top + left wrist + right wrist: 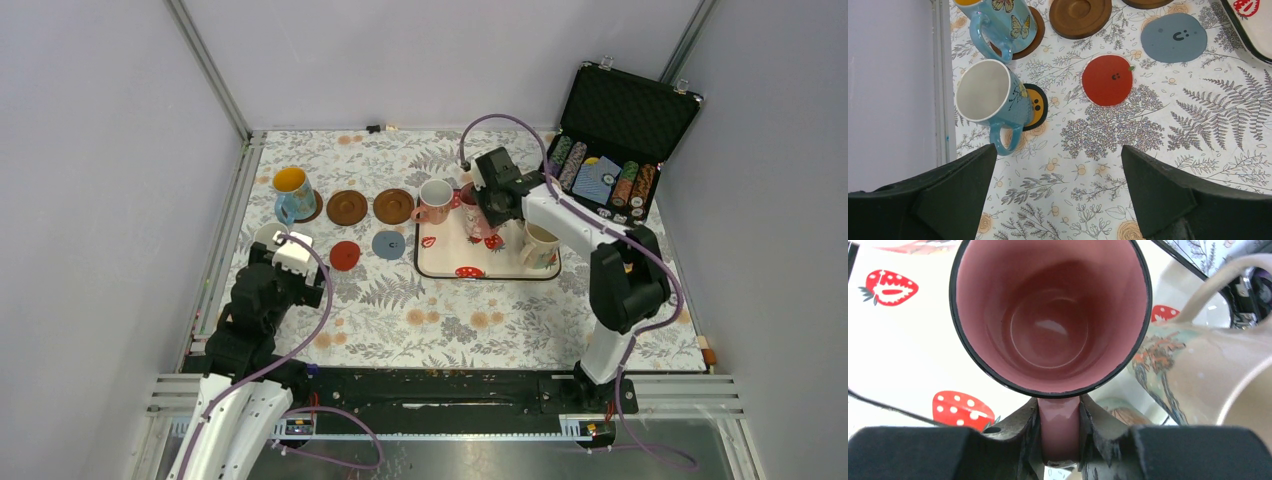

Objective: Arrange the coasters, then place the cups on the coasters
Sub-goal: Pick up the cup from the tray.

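1. The pink mug [1050,315] is over the far middle part of the tray [440,262]. From the right wrist you look straight down into it. You cannot tell if it rests on the tray or is a little lifted.
2. Your right gripper [1059,427] is closed tight on the handle of this mug, with one finger on each side.
3. A cream mug [1198,370] stands just beside the pink one on the same tray. A white mug with pink handle [435,200] is at the far left corner of the tray.
4. Left of the tray, two brown coasters [347,207] [393,205] lie bare on the table. The red coaster [1107,80] and the grey-blue coaster [1174,37] lie nearer to you, also bare.
5. At the far left, the blue mug [1008,20] stands on the third brown coaster [1035,35]. The white-and-blue mug [993,97] covers most of the black coaster [1037,106].
6. Your left gripper [1055,165] is wide open and holds nothing. It hangs over the table near the white-and-blue mug.
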Motion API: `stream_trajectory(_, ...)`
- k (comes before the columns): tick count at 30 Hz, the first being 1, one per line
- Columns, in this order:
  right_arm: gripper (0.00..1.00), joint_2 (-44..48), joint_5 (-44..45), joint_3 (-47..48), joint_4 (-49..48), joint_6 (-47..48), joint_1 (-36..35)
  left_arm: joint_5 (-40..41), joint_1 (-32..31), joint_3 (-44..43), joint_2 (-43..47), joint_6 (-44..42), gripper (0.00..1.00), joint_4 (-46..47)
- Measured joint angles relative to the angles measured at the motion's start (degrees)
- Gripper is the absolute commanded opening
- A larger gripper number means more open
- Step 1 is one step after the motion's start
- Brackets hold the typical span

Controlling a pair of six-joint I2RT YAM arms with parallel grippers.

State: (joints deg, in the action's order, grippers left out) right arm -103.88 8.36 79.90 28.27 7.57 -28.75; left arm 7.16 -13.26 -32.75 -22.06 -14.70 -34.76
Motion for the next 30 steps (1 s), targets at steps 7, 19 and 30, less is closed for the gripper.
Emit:
stream_trajectory(7, 0.00, 7.6, -0.9, -0.1, 2.4, 0.1, 0.0, 0.0, 0.5, 0.0, 0.3, 0.0, 0.99, 0.1)
stream_trajectory(19, 0.00, 11.9, -3.6, 17.0, 11.5, -0.4, -3.5, -0.5, 0.9, 0.1, 1.8, 0.2, 0.99, 0.2)
stream_trajectory(30, 0.00, -6.4, -4.3, 52.5, 14.7, 0.0, -19.7, -1.4, 2.1, 0.2, 4.0, 0.2, 0.99, 0.2)
